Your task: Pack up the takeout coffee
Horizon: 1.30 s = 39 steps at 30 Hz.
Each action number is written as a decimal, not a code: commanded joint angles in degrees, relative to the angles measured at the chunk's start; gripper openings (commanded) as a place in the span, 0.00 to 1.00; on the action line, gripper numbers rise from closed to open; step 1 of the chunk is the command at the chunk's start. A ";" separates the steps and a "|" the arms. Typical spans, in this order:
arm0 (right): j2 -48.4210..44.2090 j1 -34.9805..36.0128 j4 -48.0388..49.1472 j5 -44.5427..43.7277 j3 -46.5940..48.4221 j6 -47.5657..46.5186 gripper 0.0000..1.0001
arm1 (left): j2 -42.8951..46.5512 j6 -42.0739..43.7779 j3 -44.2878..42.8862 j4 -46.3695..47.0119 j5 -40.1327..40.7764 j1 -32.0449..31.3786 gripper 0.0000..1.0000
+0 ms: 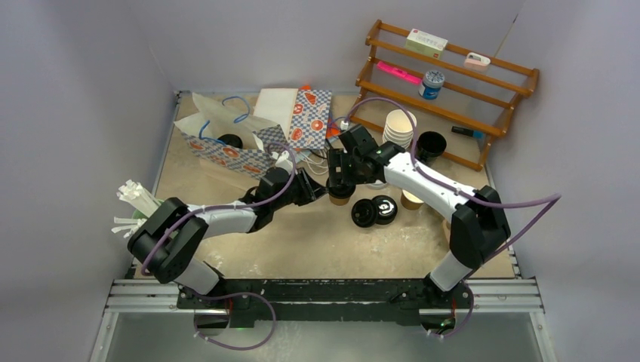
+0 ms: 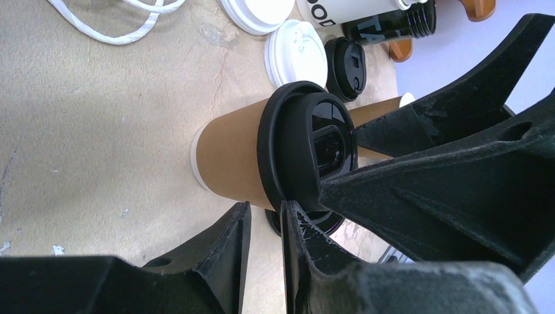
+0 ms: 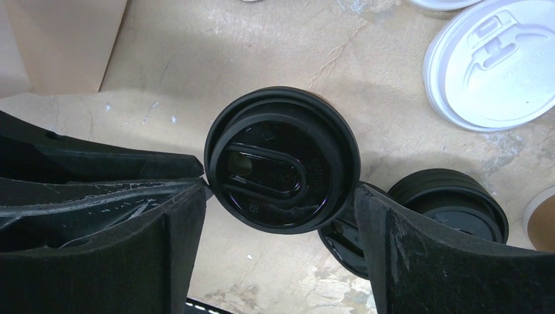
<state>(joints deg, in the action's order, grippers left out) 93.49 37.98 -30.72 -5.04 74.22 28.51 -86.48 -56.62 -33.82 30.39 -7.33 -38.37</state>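
Note:
A brown paper takeout coffee cup (image 2: pixel 229 157) with a black sip lid (image 3: pixel 281 169) stands mid-table (image 1: pixel 340 198). My right gripper (image 3: pixel 281 186) comes down over it, a fingertip against each side of the lid's rim; it also shows in the top view (image 1: pixel 340 183). My left gripper (image 2: pixel 265 209) sits just left of the cup (image 1: pixel 309 188), its jaws nearly together with a thin gap and nothing between them. Another black-lidded cup (image 1: pixel 230 140) stands inside the patterned paper bag (image 1: pixel 219 154) at the back left.
Loose black lids (image 1: pixel 375 211) lie right of the cup, beside a lidless brown cup (image 1: pixel 411 200). White lids (image 3: pixel 494 62), a stack of white cups (image 1: pixel 398 128) and a black cup (image 1: pixel 432 145) stand before the wooden rack (image 1: pixel 453 83). Stirrers (image 1: pixel 136 200) sit far left.

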 commanded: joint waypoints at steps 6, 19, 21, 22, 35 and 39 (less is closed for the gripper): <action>1.34 0.61 -2.16 -1.36 3.44 0.90 0.85 | -1.24 -0.81 0.16 5.06 -1.19 0.75 0.26; 3.21 0.74 -3.93 -2.65 4.73 1.18 0.75 | -1.23 -0.60 0.16 5.47 -1.76 1.44 0.26; 3.51 0.70 -4.42 -2.78 5.03 1.18 0.74 | -1.09 -0.60 0.21 5.31 -1.60 1.53 0.26; 3.61 0.74 -4.51 -2.83 5.06 1.19 0.74 | -1.00 -0.60 0.29 5.29 -1.48 1.55 0.26; 3.84 0.70 -4.09 -2.04 4.69 1.02 0.64 | -4.47 -1.74 -0.38 7.49 -3.60 2.46 0.24; 4.19 0.75 -4.37 -1.81 4.71 0.89 0.64 | -5.35 -1.66 -0.54 7.00 -4.78 2.51 0.24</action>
<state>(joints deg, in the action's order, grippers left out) 96.40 38.33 -33.30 -6.52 77.34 29.19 -90.41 -58.11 -33.85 36.77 -10.41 -35.99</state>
